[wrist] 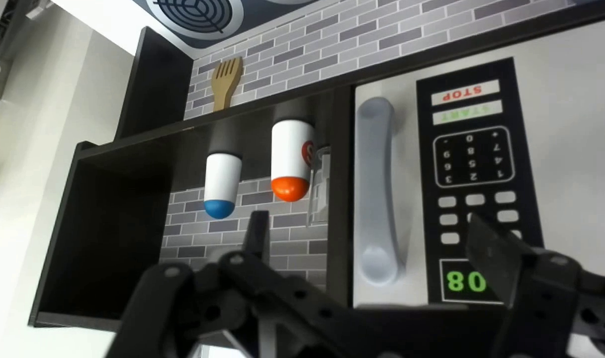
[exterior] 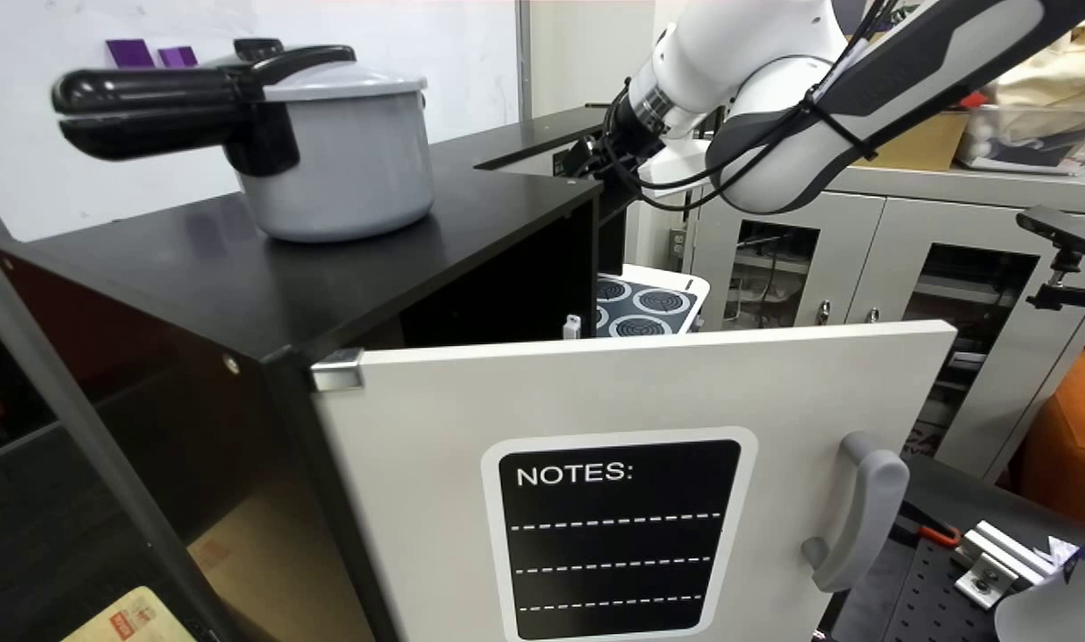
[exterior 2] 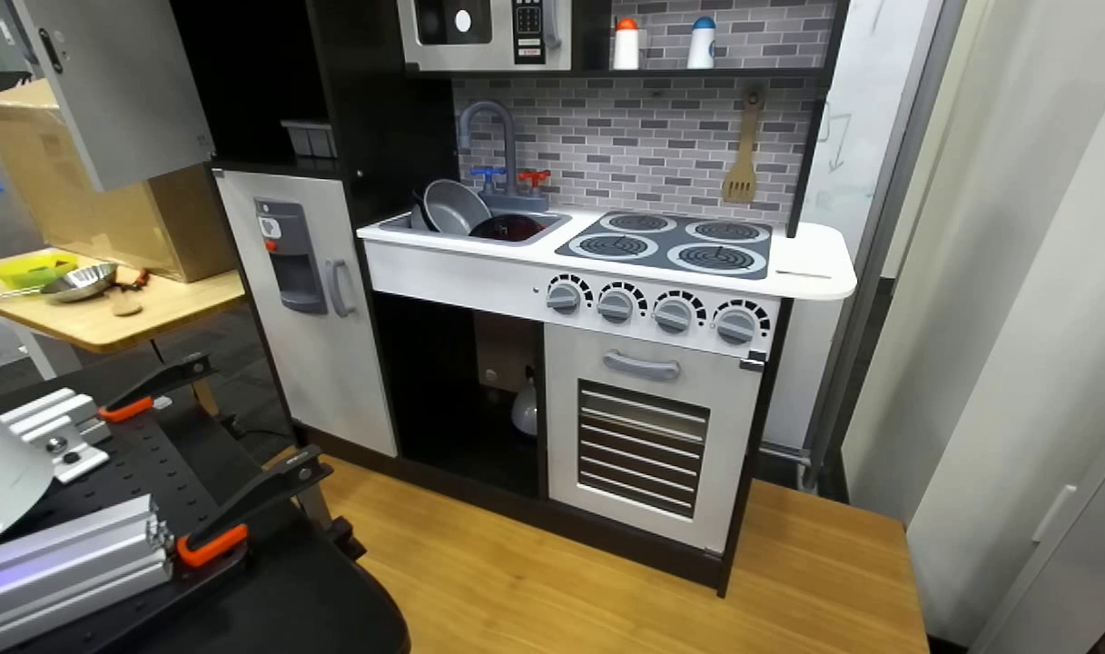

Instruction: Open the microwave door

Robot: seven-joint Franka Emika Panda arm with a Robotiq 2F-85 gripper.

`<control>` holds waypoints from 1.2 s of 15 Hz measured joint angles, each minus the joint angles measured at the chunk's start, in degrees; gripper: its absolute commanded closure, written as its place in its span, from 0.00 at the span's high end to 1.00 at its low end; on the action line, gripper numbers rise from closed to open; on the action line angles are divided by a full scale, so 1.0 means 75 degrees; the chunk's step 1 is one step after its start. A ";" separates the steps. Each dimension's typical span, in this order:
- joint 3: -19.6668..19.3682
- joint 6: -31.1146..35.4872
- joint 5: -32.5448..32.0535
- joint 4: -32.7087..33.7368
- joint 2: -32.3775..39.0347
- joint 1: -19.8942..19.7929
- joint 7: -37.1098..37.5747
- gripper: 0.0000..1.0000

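Observation:
The toy microwave's light grey door fills the right of the wrist view, which appears upside down. It looks shut, and also shows shut at the top of an exterior view. Its grey bar handle stands beside a black keypad panel. My gripper is open and empty. Its fingers lie on either side of the handle in this view, one over the shelf opening, one over the keypad; their distance from the door is unclear. In an exterior view the gripper is partly hidden at the black cabinet's far edge.
A blue-topped shaker, an orange-topped shaker and a clear plastic item stand on the shelf beside the microwave. A tall cabinet's door hangs open. A grey pot stands on the cabinet top.

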 measured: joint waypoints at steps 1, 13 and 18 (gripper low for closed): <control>0.0099 0.0000 0.0000 0.0056 0.0001 -0.0136 0.0003 1.00; 0.1240 0.0000 0.0000 0.0156 0.0003 -0.1320 0.0008 0.66; 0.1438 0.0000 0.0000 0.0188 0.0003 -0.1605 0.0008 0.32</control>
